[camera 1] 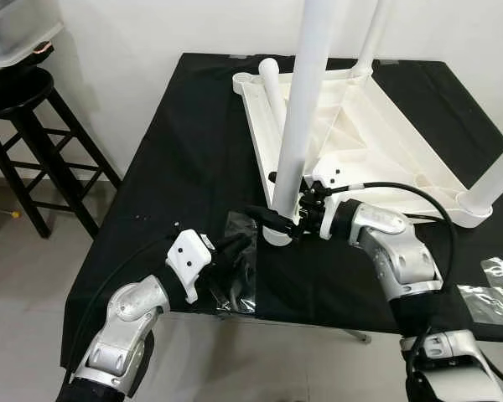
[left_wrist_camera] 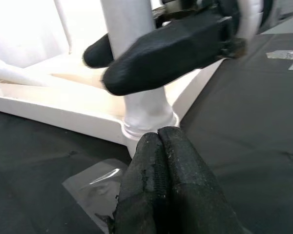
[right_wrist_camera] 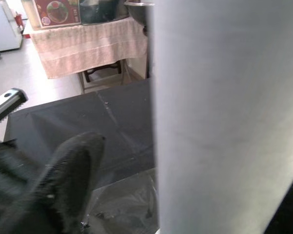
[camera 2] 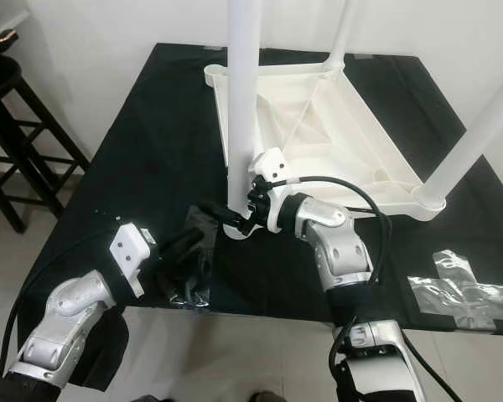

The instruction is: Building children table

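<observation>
white plastic: one children's table top [camera 1: 377, 126], upside down, upper centre to right of the head frames, lying on a black cloth [camera 1: 184, 142] that covers the work surface. three legs stand up from its corners: a near leg [camera 1: 300, 109] at centre frame, a back leg [camera 1: 370, 38] at top, a right leg [camera 1: 501, 180] at the right edge. a fourth leg [camera 1: 272, 105] lies loose along the top's left rim.

my right gripper [camera 1: 278, 219], centre frame, has its fingers open round the near leg just above its socket; one finger [left_wrist_camera: 171, 46] crosses the leg in the left wrist view.

my left gripper [camera 1: 235, 251], lower left of centre, fingers [left_wrist_camera: 161, 195] pressed together on nothing, rests over a clear plastic bag [camera 1: 239, 280] just beside that socket.

more clear wrapping [camera 2: 457, 289], lower right. black stool [camera 1: 25, 126], upper left, on the floor.
</observation>
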You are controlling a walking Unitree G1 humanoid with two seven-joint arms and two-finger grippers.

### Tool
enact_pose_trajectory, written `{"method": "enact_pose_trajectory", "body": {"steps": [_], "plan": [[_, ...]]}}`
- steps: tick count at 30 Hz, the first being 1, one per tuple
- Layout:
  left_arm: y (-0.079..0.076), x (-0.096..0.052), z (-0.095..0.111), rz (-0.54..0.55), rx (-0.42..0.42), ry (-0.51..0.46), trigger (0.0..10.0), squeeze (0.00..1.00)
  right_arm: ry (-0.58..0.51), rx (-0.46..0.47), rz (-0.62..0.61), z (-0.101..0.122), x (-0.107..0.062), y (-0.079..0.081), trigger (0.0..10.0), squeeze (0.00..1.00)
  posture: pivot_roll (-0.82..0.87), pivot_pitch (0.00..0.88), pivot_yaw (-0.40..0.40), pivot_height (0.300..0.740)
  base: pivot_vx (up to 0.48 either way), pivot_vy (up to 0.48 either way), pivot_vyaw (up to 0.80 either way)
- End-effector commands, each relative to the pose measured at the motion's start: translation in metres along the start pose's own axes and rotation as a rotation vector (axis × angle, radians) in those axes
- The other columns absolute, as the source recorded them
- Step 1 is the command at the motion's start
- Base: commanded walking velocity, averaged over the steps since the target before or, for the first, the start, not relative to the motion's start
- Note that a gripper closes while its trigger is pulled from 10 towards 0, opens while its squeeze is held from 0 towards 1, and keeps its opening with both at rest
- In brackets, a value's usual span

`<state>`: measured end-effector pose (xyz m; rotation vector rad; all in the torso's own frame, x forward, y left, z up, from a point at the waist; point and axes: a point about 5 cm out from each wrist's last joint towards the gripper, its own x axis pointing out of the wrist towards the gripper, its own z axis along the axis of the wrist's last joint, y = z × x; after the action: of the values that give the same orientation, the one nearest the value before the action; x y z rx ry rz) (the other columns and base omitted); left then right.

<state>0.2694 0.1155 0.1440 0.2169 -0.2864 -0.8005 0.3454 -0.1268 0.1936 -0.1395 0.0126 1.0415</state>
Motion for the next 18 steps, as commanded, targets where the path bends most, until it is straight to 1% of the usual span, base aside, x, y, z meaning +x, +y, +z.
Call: {"method": "enact_pose_trajectory", "body": {"steps": [1,7,9,10,11,13,14,15,17,18], "plan": [[-0.003,-0.001,-0.003,-0.01,-0.007,0.016,10.0,0.0,0.003,0.031,0.069,-0.008,0.007,0.005,0.0,0.0,0.03,0.127,-0.02,0.74,0.0,0.0,0.0],[-0.003,-0.001,-0.003,-0.006,-0.006,0.015,10.0,0.0,-0.009,0.045,0.087,-0.011,0.006,0.004,0.0,0.0,0.03,0.13,-0.02,0.74,0.0,0.0,0.0],[-0.003,-0.001,-0.003,-0.005,-0.006,0.014,10.0,0.0,-0.018,0.039,0.07,-0.012,0.0,0.002,0.0,0.0,0.02,0.134,-0.016,0.74,0.0,0.0,0.0],[-0.003,-0.001,-0.003,-0.007,-0.007,0.014,10.0,0.0,-0.011,0.03,0.041,-0.014,-0.004,0.0,0.0,0.0,0.02,0.136,-0.014,0.74,0.0,0.0,0.0],[-0.003,-0.001,-0.003,-0.007,-0.007,0.014,10.0,0.0,-0.011,0.03,0.041,-0.014,-0.004,0.0,0.0,0.0,0.02,0.136,-0.014,0.74,0.0,0.0,0.0],[-0.003,-0.001,-0.002,-0.009,-0.008,0.014,10.0,0.0,0.003,0.021,-0.013,-0.018,-0.011,-0.002,0.0,0.0,0.02,0.137,-0.015,0.74,0.0,0.0,0.0],[-0.002,-0.001,-0.002,-0.01,-0.007,0.014,10.0,0.0,0.034,0.049,-0.091,-0.026,-0.015,0.0,0.0,0.0,0.01,0.138,-0.017,0.74,0.0,0.0,0.0],[-0.002,-0.002,-0.002,-0.009,-0.008,0.014,10.0,0.0,0.053,0.069,-0.134,-0.031,-0.017,0.004,0.0,0.0,0.01,0.138,-0.019,0.74,0.0,0.0,0.0],[-0.002,-0.002,-0.002,-0.009,-0.008,0.014,10.0,0.0,0.07,0.087,-0.17,-0.037,-0.018,0.009,0.0,0.0,0.01,0.138,-0.02,0.74,0.0,0.0,0.0],[-0.002,-0.002,-0.002,-0.008,-0.008,0.014,10.0,0.0,0.089,0.097,-0.267,-0.045,-0.014,0.016,0.0,0.0,0.0,0.139,-0.019,0.74,0.0,0.0,0.0]]}}
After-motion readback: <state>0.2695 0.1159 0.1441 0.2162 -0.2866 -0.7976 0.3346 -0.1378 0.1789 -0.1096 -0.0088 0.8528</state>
